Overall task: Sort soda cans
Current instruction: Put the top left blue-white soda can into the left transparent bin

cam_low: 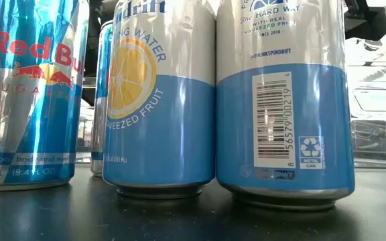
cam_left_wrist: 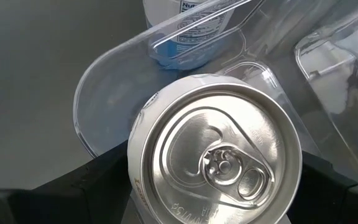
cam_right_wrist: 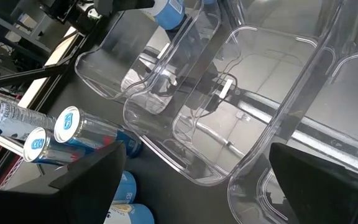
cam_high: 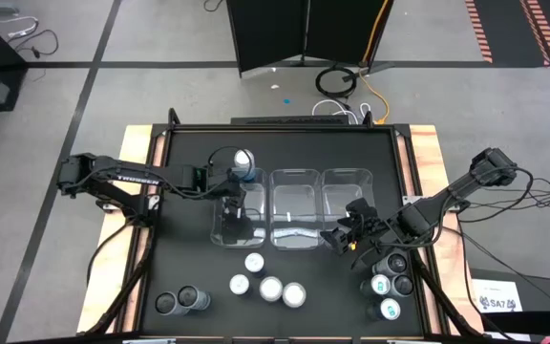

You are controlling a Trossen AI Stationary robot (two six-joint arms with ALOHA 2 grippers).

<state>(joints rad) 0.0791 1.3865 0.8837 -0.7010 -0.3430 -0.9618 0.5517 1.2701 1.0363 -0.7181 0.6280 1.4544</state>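
Holding a silver-topped can [cam_high: 243, 160] above the far end of the left bin [cam_high: 227, 225], at about ten o'clock on the tabletop [cam_high: 189, 268], the left claw [cam_high: 225, 175] should lower before releasing; the right claw [cam_high: 344, 239], spread empty at four o'clock, waits near the unsorted cans [cam_high: 268, 287].

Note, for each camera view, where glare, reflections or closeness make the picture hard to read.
High view: even light; the clear bins show pale glints. Low view: cans fill the frame, blocking most of the table. Left wrist view: the silver can top held in the left gripper reflects light. Right wrist view: bin walls show streaky reflections.
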